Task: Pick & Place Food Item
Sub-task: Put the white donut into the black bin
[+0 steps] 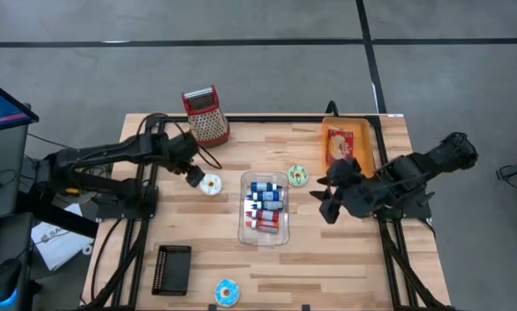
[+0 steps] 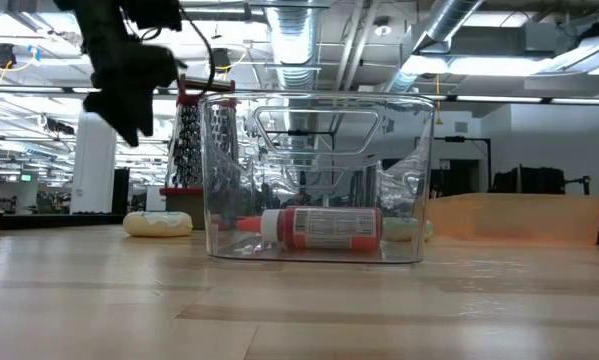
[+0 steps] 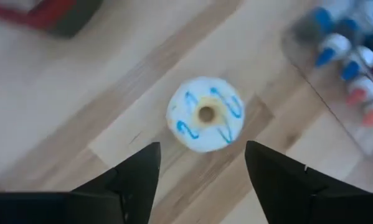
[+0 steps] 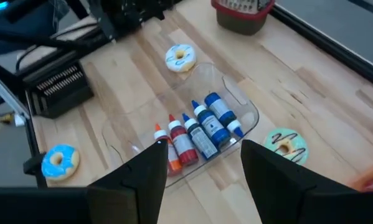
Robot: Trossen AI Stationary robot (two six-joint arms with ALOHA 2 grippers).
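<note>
A white donut with blue drizzle [image 1: 211, 184] [image 3: 205, 114] lies flat on the wooden table, left of a clear bin [image 1: 265, 226]. My left gripper [image 1: 194, 178] [image 3: 202, 171] hangs open just above and left of this donut, pointing steeply down and touching nothing. A green-iced donut [image 1: 298, 176] [image 4: 284, 144] lies right of the bin, and a blue donut [image 1: 227, 292] lies near the front edge. My right gripper [image 1: 326, 204] [image 4: 202, 165] is open and raised over the table right of the bin, with nothing between its fingers.
The clear bin holds several red-capped and blue-capped bottles [image 4: 198, 134]. A red-topped grater [image 1: 206, 114] stands at the far edge. An orange tray [image 1: 364, 138] with a red packet [image 1: 339, 145] sits at the far right. A black basket [image 1: 173, 269] lies near the front left.
</note>
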